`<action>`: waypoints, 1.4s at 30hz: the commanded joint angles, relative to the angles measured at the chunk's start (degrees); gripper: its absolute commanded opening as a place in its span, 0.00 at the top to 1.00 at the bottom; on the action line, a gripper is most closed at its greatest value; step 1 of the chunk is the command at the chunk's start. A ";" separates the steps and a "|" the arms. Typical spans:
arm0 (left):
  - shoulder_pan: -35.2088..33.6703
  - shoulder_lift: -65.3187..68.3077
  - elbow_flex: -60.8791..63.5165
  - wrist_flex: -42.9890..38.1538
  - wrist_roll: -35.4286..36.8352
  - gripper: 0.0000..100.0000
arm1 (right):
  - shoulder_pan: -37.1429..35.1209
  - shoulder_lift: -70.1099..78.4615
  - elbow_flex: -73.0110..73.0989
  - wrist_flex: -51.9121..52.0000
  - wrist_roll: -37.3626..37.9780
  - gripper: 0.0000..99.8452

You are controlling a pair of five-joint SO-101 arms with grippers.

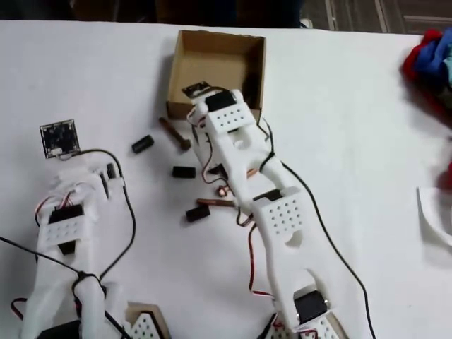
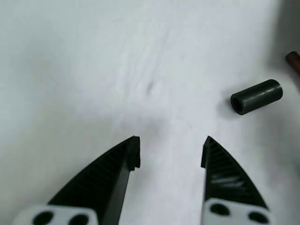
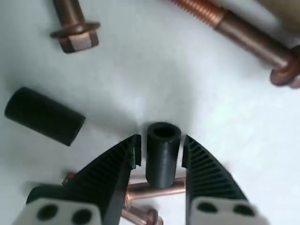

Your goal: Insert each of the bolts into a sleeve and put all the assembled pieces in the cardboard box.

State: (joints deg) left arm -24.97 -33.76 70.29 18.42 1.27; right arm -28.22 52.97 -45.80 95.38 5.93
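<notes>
Right end effector [image 3: 161, 149]: jaws apart, straddling a black sleeve [image 3: 163, 161], slight gaps either side, not clamped. Copper bolt [image 3: 154, 189] lies crosswise just beside that sleeve. Left end effector [image 2: 169, 152]: jaws apart over bare table [image 2: 93, 70], farther from the cardboard box [image 1: 212, 60] than the right one. Second sleeve [image 1: 142, 144] and second bolt [image 1: 174, 134] lie on the table outside the box, the bolt just beside its wall.

The bolt [image 3: 75, 28] in the right wrist view is cut off by the edge. 2 more bolts [image 3: 140, 216] lie partly hidden, one under the sleeve [image 3: 163, 152], the other under the left jaw. From above, the right arm [image 1: 240, 141] covers part of the near wall of the cardboard box [image 1: 219, 35].
</notes>
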 commanded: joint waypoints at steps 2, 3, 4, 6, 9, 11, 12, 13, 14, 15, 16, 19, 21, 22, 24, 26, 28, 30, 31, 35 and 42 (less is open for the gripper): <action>-0.26 -1.49 -1.54 -1.05 0.35 0.77 | -0.04 -0.48 0.09 1.27 0.53 0.87; -0.26 -1.49 -1.54 -1.05 0.35 0.77 | 0.13 -0.40 0.18 1.27 0.53 0.87; -0.26 -1.49 -1.54 -1.05 0.35 0.77 | 0.22 -0.40 0.18 1.27 0.53 0.87; -0.26 -1.49 -1.54 -1.05 0.35 0.77 | 0.40 -0.40 0.18 1.27 0.53 0.87; -0.26 -1.49 -1.54 -0.97 0.35 0.77 | 0.40 -0.40 0.18 1.27 0.53 0.87; -0.26 -1.49 -1.54 -0.88 0.35 0.77 | 0.31 -0.31 0.26 1.19 0.53 0.87; -0.26 -1.49 -1.54 -0.88 0.35 0.77 | 0.31 -0.31 0.26 1.10 0.53 0.88; -0.26 -1.49 -1.54 -0.79 0.35 0.77 | 0.31 -0.31 0.26 1.10 0.53 0.90; -0.26 -1.49 -1.54 -0.70 0.35 0.77 | 0.40 -0.13 0.26 1.10 0.53 0.94; -0.26 -1.49 -1.54 -0.70 0.35 0.77 | 0.48 0.31 0.18 1.10 0.53 0.99; -0.26 -1.49 -1.54 -0.70 0.35 0.77 | 0.48 0.84 0.18 1.10 0.53 0.98; -0.26 -1.41 -1.54 -0.53 0.35 0.77 | 0.48 2.24 0.18 1.19 0.35 0.98; -0.18 -1.41 -1.71 1.14 0.35 0.77 | 0.57 1.98 -0.53 1.36 0.26 0.98; -0.18 -1.41 -1.98 1.93 0.35 0.77 | 0.92 1.19 -1.58 1.63 0.26 0.98; -0.18 -1.32 -2.86 3.87 0.26 0.77 | 1.71 -2.15 -4.75 3.12 0.18 0.98; 0.26 -1.32 -4.62 6.68 -1.14 0.77 | 2.77 -7.87 -8.18 6.02 0.44 0.98; 2.73 -1.23 -7.25 10.81 -5.45 0.77 | 5.05 -16.13 -7.12 6.11 0.53 0.98; 6.51 -1.23 -10.42 15.56 -10.29 0.77 | 7.43 -25.89 -1.49 6.02 0.62 0.98; 8.18 -1.14 -12.44 18.20 -12.92 0.77 | 8.40 -30.73 2.37 5.93 0.62 0.98; 14.07 0.35 -24.13 27.43 -24.79 0.76 | 10.59 -46.46 20.13 4.70 3.52 0.98; 18.73 27.52 -50.42 34.81 -40.79 0.77 | 21.14 -65.27 51.60 -8.13 5.63 0.98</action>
State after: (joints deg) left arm -7.03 -18.64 33.10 49.45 -35.47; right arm -11.34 -3.30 -5.45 91.96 10.15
